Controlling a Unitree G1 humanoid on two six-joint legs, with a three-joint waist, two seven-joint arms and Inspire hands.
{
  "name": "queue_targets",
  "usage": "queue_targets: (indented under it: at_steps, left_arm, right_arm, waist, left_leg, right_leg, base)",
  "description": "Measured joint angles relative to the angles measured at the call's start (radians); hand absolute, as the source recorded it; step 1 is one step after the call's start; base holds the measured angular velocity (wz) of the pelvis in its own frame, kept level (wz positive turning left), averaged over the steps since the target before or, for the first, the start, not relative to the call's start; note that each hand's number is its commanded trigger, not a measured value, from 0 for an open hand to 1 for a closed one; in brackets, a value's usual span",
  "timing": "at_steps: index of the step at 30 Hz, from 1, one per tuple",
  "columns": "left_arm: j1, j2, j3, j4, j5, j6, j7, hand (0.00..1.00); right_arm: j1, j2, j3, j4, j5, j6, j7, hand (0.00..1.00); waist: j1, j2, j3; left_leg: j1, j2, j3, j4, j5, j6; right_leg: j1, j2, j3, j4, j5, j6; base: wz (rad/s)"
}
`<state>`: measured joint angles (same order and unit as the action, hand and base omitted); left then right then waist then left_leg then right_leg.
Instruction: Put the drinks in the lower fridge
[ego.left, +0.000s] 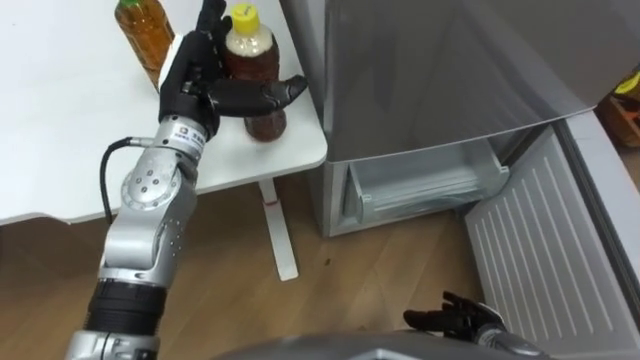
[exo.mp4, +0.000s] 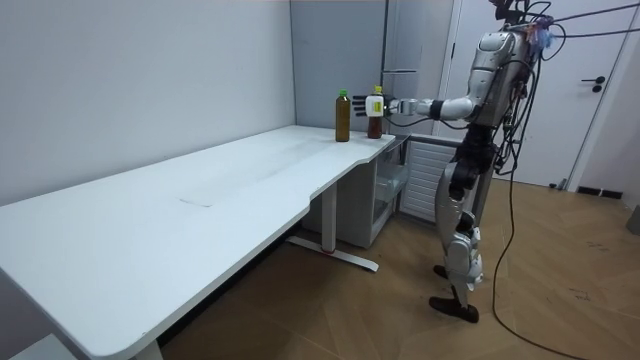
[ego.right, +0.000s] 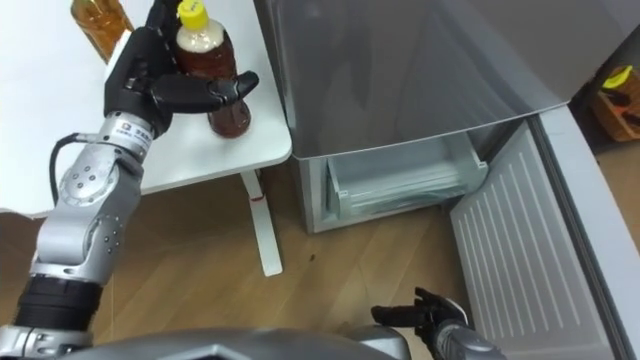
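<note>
Open left robot hand round yellow-capped bottle.

lower fridge door stands open | drawer mouth unblocked | table corner just beside drawer's left

No print on the yellow-capped bottle can be read.

White table stands on a wood-plank floor, carried on a white leg with a flat foot. Grey wall runs behind it. White door stands closed. Yellow item lies at the right edge, unidentifiable.
</note>
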<state>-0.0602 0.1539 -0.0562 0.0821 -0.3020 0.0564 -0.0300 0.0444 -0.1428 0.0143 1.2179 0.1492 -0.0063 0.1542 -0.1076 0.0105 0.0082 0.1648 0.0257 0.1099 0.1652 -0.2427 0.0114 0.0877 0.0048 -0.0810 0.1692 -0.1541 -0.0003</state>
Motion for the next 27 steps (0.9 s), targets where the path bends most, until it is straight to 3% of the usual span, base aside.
queue_targets:
  at_steps: [6,8,9,10,27]
  left_arm:
    - [-0.001,0.004,0.033,0.038,-0.002,0.021,0.001,0.00]
    - [-0.004,0.011,0.055,0.038,-0.023,0.021,0.001,0.52]
    - [-0.009,0.024,0.056,0.038,-0.023,0.021,0.002,0.85]
    - [-0.014,0.030,0.056,0.038,-0.023,0.021,0.002,1.00]
    - [-0.030,0.032,0.063,0.095,-0.022,0.026,0.014,1.00]
  right_arm:
    - [0.007,-0.001,-0.007,-0.015,-0.003,0.007,0.000,0.00]
    - [0.010,-0.001,-0.007,-0.013,-0.002,0.007,0.000,0.00]
    - [0.010,-0.001,-0.008,-0.013,-0.002,0.006,0.000,0.00]
    - [0.012,-0.001,-0.008,-0.013,-0.002,0.007,0.000,0.00]
    - [0.005,-0.004,-0.017,-0.008,-0.003,0.006,0.001,0.00]
  waist:
    - [0.000,0.000,-0.0002]
    - [-0.001,0.000,-0.0001]
    - [0.000,0.000,-0.0001]
    - [0.000,0.000,-0.0002]
    - [-0.004,0.004,-0.0006]
  left_leg:
    - [-0.005,0.000,0.000,0.001,0.000,0.000]
    - [-0.005,0.000,0.000,0.001,0.000,0.000]
    - [-0.005,0.000,0.000,0.002,0.000,0.000]
    - [-0.005,0.000,0.000,0.002,0.000,0.000]
    - [-0.005,0.000,0.000,0.004,0.000,0.000]
  right_leg:
    - [-0.004,0.000,0.000,-0.002,0.000,0.000]
    - [-0.004,-0.001,0.000,-0.002,0.000,0.000]
    - [-0.004,-0.001,0.000,-0.002,0.000,0.000]
    - [-0.003,-0.001,0.000,-0.002,0.000,0.000]
    - [-0.005,-0.001,0.000,0.000,0.000,0.000]
  base:
    - [0.00]
    - [0.00]
    - [0.00]
    - [0.00]
    - [0.00]
